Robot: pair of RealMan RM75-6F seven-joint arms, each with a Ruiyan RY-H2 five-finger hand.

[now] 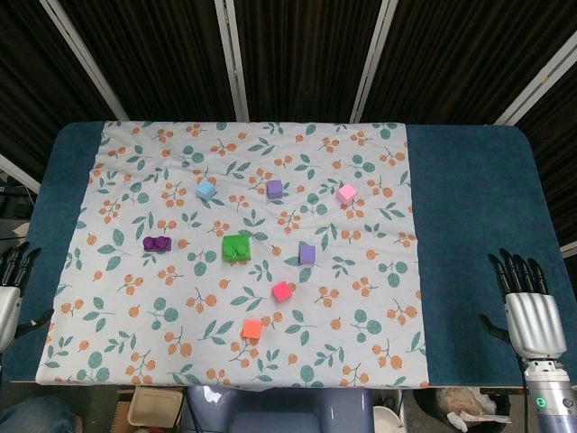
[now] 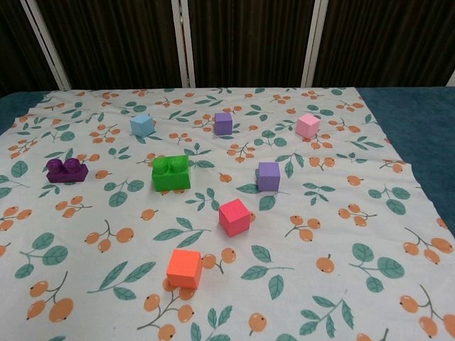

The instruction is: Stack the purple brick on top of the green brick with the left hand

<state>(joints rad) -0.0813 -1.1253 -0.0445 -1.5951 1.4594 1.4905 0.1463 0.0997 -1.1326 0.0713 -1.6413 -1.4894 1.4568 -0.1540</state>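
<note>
The purple brick (image 1: 158, 243) (image 2: 67, 170), flat with two studs, lies on the left part of the floral cloth. The green brick (image 1: 236, 248) (image 2: 170, 172), taller with two studs, stands to its right with a clear gap between them. My left hand (image 1: 9, 287) shows at the left edge of the head view, beside the table's front left corner, fingers apart and holding nothing, well left of the purple brick. My right hand (image 1: 529, 308) is over the blue table cover at the front right, fingers spread and empty. Neither hand appears in the chest view.
Several loose cubes dot the cloth (image 1: 379, 298): light blue (image 1: 206, 189), lilac (image 1: 275, 188), pink (image 1: 346, 193), another lilac (image 1: 307, 253), magenta (image 1: 282, 291) and orange (image 1: 252, 329). The blue table cover (image 1: 478, 225) borders the cloth on both sides.
</note>
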